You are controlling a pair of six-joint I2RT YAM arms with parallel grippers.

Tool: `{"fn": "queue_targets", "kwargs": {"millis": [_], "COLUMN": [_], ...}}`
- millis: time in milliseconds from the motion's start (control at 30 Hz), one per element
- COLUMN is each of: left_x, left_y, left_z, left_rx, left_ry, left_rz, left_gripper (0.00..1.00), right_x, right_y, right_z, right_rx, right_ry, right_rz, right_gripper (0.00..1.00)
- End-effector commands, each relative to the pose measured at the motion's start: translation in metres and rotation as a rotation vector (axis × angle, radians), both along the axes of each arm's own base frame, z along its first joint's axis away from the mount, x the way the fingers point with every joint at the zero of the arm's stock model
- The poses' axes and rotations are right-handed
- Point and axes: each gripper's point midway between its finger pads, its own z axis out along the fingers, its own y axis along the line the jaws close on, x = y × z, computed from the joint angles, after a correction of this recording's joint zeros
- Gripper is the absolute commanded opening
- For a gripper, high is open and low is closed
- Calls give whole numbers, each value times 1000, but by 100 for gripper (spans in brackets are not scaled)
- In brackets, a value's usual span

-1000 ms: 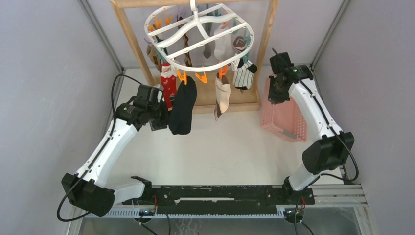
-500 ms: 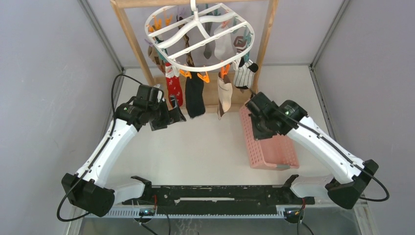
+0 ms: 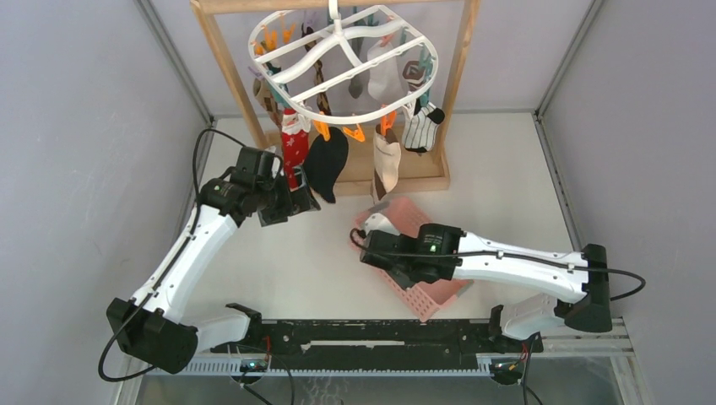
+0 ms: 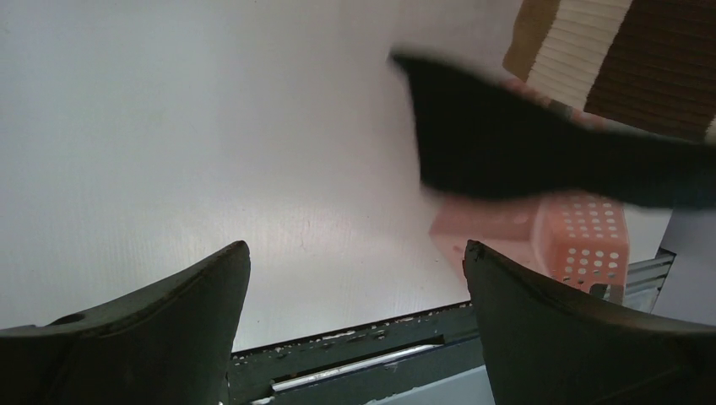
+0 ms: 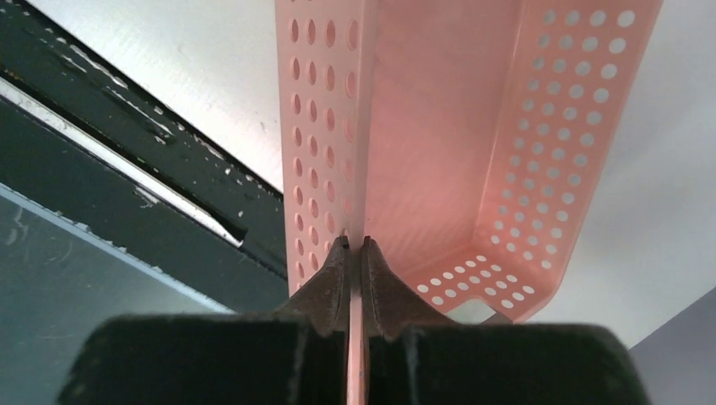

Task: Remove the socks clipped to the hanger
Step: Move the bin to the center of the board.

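The white oval hanger hangs from a wooden frame at the back, with socks clipped round it. Along its front hang a red patterned sock, a black sock, a beige-and-brown sock and a white black-striped sock. My left gripper is open and holds nothing, just left of and below the black sock, which shows blurred above its fingertips. My right gripper is shut on the wall of a pink perforated basket.
The pink basket is held tilted over the middle of the table, below the front socks. The wooden frame's posts and base stand at the back. Grey walls close both sides. A black rail runs along the near edge.
The right arm has swept the pink basket from the back right to the table's middle. The black sock has swung and now hangs tilted. The left arm has stayed put, jaws open.
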Motion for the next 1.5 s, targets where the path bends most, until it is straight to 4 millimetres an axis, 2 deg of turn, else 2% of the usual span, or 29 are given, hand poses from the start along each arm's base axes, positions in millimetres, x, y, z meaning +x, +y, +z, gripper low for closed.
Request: {"fn": "queue_targets", "kwargs": {"millis": [0,100,300,333,467,600,667,767,867,933,1067,1167,1300,1467], "left_x": [-3,-5,-8,-9,-11,-15,-16,-15,-12,-9,-1,7,18,26], "left_y": [6,11,16,17,19,19,19,19,18,17,10,4,-1,-2], "left_z": [1,0,-4,-5,-6,-11,-13,-13,-12,-11,-9,-10,-14,-24], "left_rx": [22,31,39,41,47,43,39,39,33,30,13,4,16,49], "left_ry": [-32,-31,-27,-26,-20,-8,-7,-11,-16,-21,-26,-28,-15,14], "left_rz": [11,27,44,45,52,58,59,63,63,62,48,32,7,-11], "left_gripper": [100,100,100,100,100,100,100,100,100,100,100,100,100,100], "right_x": [23,24,20,17,11,6,6,6,17,30,57,70,73,68], "right_y": [51,78,115,119,125,123,121,117,110,99,63,31,-4,-28], "right_z": [22,19,-14,-20,-31,-33,-27,-7,23,38,50,48,32,6], "right_rx": [68,55,21,17,21,30,39,77,136,171,188,192,229,304], "right_ry": [-200,-249,-206,-192,-154,-122,-119,-114,-118,-100,-31,8,89,195], "right_rz": [301,461,647,664,689,670,639,564,421,292,10,-170,-359,-496], "right_gripper": [0,2,11,17,39,50,54,58,59,59,59,59,59,59]}}
